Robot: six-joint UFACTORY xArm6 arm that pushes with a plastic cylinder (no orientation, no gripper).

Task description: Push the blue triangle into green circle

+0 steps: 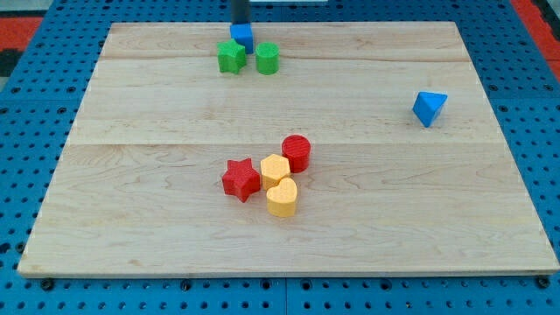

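My tip (240, 24) sits at the table's (131, 219) top edge behind a blue block (242, 37), holding nothing. The blue triangle (429, 108), near the right edge, looks light and rigid; push its right face toward the green circle (268, 59).

The pale wooden counter (157, 219) carries eight blocks. Near the view's top edge a blue cube (242, 37), green star (231, 57) and green circle (268, 59) cluster. The blue triangle (429, 108) sits alone at the right. Centrally, a red star (241, 179), red circle (297, 152), yellow hexagon (275, 169) and yellow heart (282, 198) huddle together.
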